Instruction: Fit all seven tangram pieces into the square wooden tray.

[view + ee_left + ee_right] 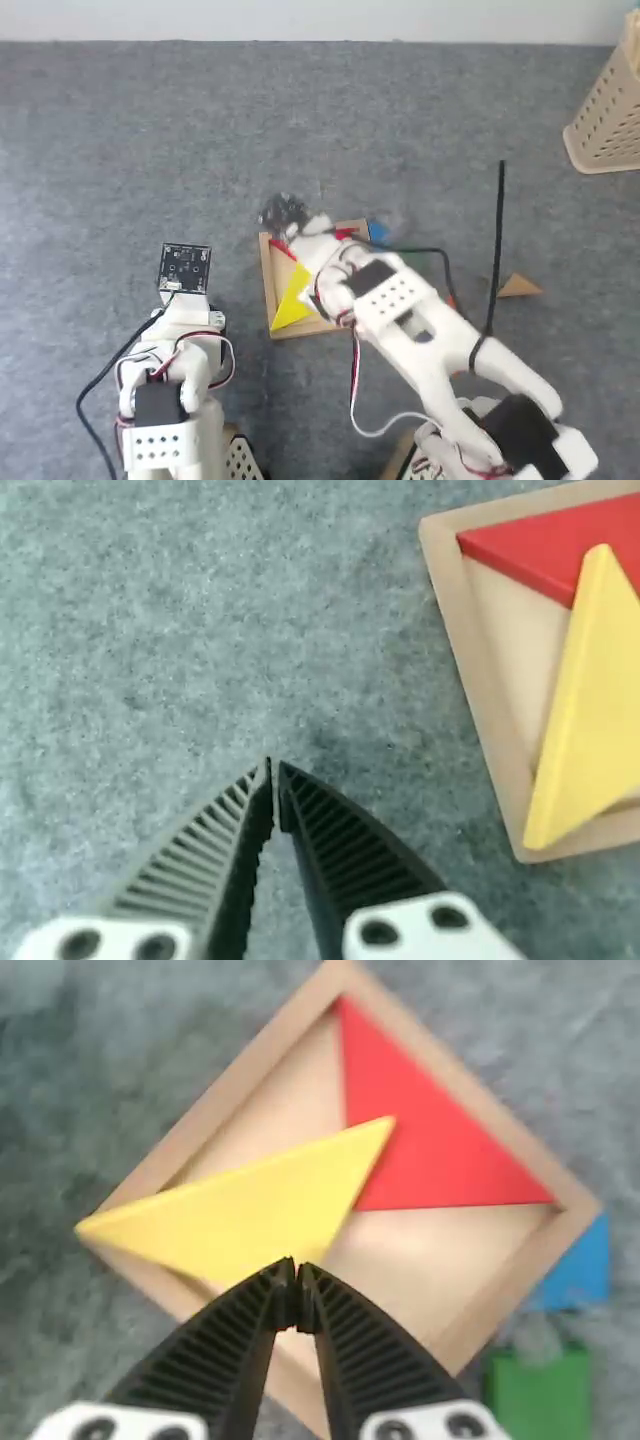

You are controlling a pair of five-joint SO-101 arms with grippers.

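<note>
The square wooden tray point(268, 280) lies on grey carpet at mid-table. A red triangle point(420, 1150) lies flat inside it. A yellow triangle point(250, 1210) rests tilted, one tip overhanging the tray's rim point(230, 1080). My right gripper point(295, 1265) hangs shut over the tray's edge beside the yellow triangle, with nothing in it. My left gripper point(272, 770) is shut and empty over bare carpet, off to the side of the tray point(470, 670). A blue piece point(378, 232) and a green piece point(540, 1390) lie just outside the tray. An orange triangle point(518, 287) lies further right.
A beige perforated container point(610, 110) stands at the far right back. A black cable point(500, 240) rises beside the right arm. Open carpet stretches behind and to the left of the tray.
</note>
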